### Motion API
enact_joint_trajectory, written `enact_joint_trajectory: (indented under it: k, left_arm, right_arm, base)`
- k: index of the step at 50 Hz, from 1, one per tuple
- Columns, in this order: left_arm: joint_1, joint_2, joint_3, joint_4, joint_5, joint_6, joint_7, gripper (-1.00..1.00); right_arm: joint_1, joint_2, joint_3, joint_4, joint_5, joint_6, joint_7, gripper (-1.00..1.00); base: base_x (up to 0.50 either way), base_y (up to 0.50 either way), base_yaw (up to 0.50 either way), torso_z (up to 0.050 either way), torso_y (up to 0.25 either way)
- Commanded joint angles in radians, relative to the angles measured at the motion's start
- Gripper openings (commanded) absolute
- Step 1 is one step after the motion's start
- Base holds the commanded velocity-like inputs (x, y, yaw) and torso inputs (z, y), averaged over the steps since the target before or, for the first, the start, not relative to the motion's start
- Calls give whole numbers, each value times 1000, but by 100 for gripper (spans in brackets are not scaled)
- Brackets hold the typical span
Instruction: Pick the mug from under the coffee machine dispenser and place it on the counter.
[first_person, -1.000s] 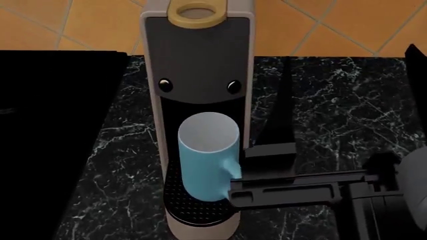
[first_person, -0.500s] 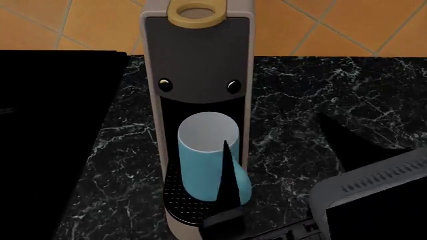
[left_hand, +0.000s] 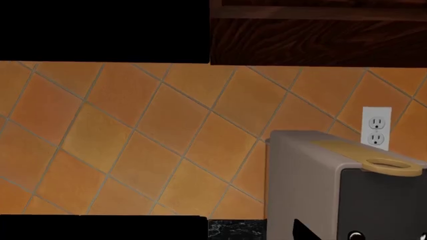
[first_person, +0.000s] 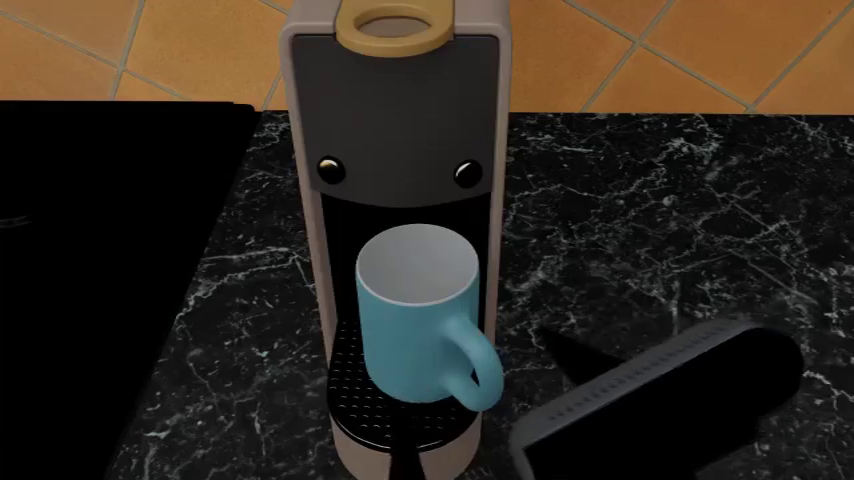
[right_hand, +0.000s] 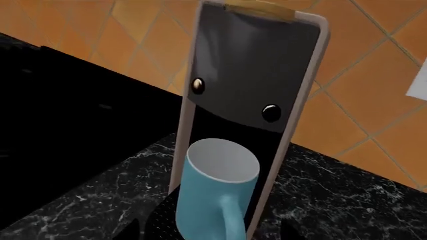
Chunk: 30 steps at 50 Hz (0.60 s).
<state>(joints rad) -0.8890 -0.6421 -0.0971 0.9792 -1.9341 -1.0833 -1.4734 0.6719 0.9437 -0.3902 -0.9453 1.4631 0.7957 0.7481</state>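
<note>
One right arm (first_person: 667, 400) nears the mug (first_person: 420, 320) (tool state unreadable).

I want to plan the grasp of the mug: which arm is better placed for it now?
Probably the right. Its wrist camera faces the mug on the drip tray, handle toward it. The left wrist view shows wall tiles and the machine's top, but not the mug.

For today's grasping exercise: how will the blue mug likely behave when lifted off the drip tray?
The mug looks rigid and smooth, so probably slippery. It is tall and narrow, so a sideways nudge might tip it. Its handle faces outward, clear of the coffee machine, likely the easiest hold.
</note>
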Motion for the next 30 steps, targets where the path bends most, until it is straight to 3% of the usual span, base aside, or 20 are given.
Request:
enact_joint_trajectory:
  k: [1, 30]
  left_arm:
    - [5, -7, 6, 3, 4, 10, 0, 100]
    - [24, -13, 15, 18, 19, 23, 11, 100]
  right_arm:
    - [-35, -21, -33, 45, -77, 13, -56, 100]
    - [-61, -100, -108, 288, -306, -31, -282, 100]
  base:
    - [0, 0, 0, 0, 0]
    - [0, 0, 0, 0, 0]
